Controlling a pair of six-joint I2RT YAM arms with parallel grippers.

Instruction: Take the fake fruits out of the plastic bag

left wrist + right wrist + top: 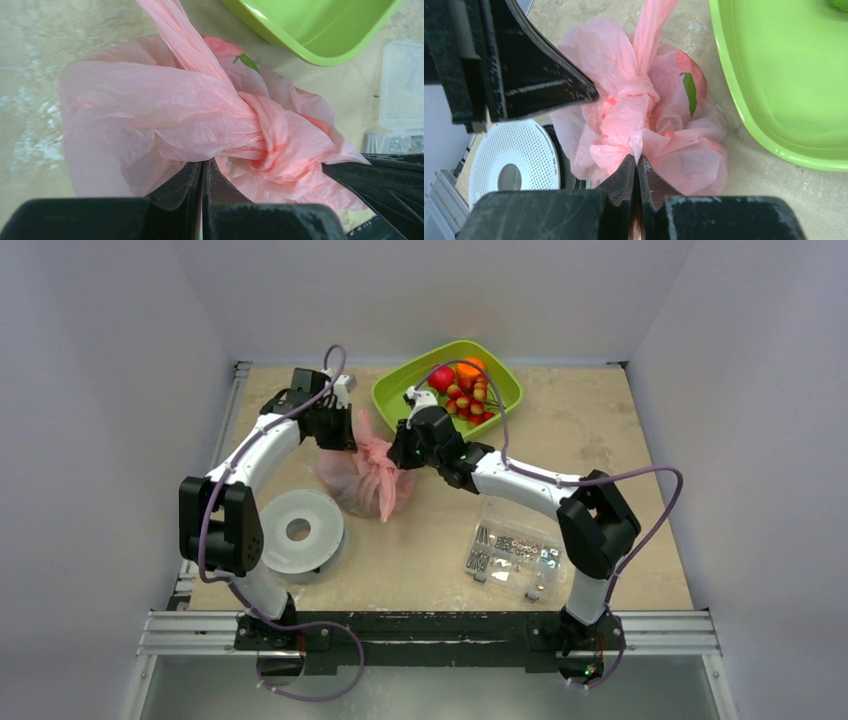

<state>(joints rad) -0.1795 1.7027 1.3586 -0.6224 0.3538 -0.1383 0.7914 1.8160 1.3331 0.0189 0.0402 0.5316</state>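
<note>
The pink plastic bag lies knotted on the table between both arms. Through the plastic a reddish fruit with a green leaf shows; it also shows in the left wrist view. My left gripper is at the bag's far left side, its jaws shut on a fold of the bag below the knot. My right gripper is at the bag's right side, shut on a fold of the bag. Other fake fruits lie in the green tray.
The green tray stands just behind the bag, also in the right wrist view. A white spool lies at the front left of the bag. A clear plastic box of small parts lies at the front right.
</note>
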